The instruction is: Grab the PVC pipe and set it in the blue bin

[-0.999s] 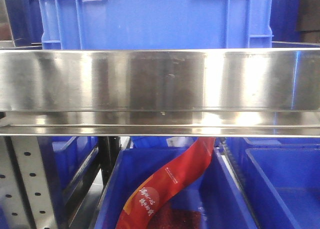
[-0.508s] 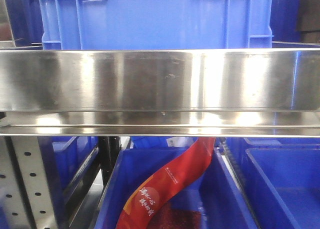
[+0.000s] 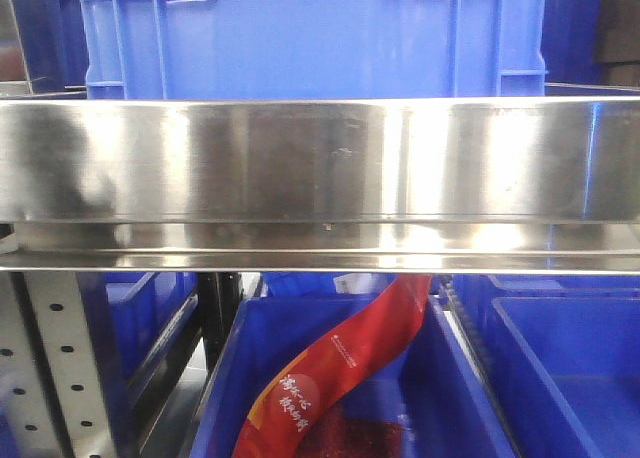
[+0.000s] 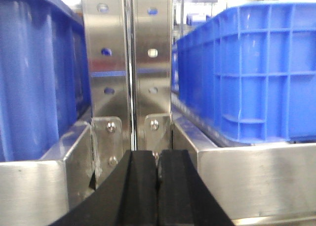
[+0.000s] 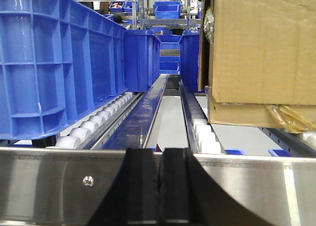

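No PVC pipe shows in any view. A large blue bin stands on the steel shelf in the front view. My left gripper is shut and empty, facing a steel upright post between two blue bins. My right gripper is shut and empty, just before a steel shelf rail, looking down a roller lane. Neither gripper shows in the front view.
Below the shelf a blue bin holds a red packet; another blue bin is to its right. In the right wrist view a blue crate stands left and a cardboard box right on white rollers.
A dark reflection has spread on the left part of the steel shelf face. Nothing else has visibly moved.
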Available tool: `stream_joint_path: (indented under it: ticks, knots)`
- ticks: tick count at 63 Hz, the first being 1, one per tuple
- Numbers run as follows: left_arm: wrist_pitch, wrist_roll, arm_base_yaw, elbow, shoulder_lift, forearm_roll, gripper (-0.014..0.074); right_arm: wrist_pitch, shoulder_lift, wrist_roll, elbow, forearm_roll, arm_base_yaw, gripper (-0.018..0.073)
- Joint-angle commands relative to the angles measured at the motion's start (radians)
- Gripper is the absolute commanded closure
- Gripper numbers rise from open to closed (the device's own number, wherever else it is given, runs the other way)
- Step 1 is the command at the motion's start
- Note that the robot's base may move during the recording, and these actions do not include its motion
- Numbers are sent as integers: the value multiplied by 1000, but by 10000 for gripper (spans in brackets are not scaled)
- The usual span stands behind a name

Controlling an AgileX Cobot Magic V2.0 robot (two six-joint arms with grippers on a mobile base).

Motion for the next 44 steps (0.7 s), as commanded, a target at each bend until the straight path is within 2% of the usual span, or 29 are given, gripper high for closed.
stream_joint_path:
  ticks: [1, 44]
  knots:
    - [-4, 0, 6, 3, -18, 3, 707, -14, -3, 3, 3, 3, -4, 727]
    - [15, 0, 6, 3, -18, 7, 707, -14, -3, 3, 3, 3, -4, 727]
